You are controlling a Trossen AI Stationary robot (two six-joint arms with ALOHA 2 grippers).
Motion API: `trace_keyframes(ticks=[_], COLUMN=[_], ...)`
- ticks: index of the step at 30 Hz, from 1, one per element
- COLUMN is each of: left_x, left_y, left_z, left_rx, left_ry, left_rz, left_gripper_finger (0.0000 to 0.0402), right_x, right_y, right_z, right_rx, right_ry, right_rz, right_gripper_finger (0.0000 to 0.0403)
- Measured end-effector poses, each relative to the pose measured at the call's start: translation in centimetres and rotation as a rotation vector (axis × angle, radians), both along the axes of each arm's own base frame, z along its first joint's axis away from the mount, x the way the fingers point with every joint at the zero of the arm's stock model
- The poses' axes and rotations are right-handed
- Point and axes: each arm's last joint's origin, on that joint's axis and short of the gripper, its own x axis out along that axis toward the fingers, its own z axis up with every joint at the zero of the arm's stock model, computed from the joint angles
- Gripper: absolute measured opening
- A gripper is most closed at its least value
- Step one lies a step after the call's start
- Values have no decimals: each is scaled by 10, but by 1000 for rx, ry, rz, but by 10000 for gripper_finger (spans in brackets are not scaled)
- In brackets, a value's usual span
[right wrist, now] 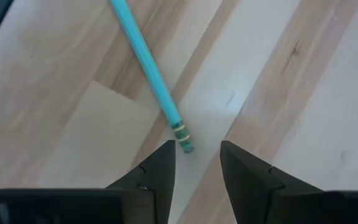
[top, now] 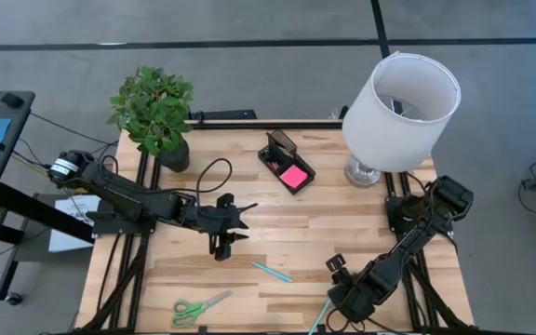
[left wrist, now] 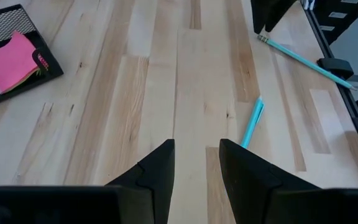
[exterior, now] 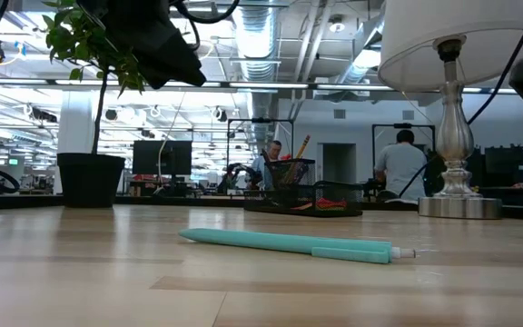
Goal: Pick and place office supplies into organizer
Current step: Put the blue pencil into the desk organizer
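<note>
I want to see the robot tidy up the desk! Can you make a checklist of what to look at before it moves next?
1. Left fingers open with nothing between them: ok.
2. Right fingers open, the pencil's eraser end just ahead of them: ok.
3. Right fingers around the pencil: not ok, it lies in front, not gripped.
4. Teal pen lying free on the table: ok.
5. Scissors free near the front edge: ok.
6. Organizer has room: cannot tell for the tall part; a pink pad fills the tray.
</note>
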Motion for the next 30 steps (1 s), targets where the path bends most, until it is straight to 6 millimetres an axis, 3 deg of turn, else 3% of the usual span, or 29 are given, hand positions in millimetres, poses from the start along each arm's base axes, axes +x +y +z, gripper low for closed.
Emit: trace_keyframes(ticks=[7,16,20,30], left_x=[0,0,0,0], left_y=[0,0,0,1], left_z=[0,0,0,0], left_rx=[1,3,3,7], left_ry=[3,6,6,2], left_rz=[0,2,2,23], left_gripper_finger=[117,117,117,117], right_x=[2,4,4,8], right_y=[1,5,4,3], right_z=[0,-26,-28,-28], right_rx=[19,-39,-48,82], right_ry=[-16,45,58,170], right_rz=[-1,11,6,-7], right_gripper_finger=[121,120,117,35])
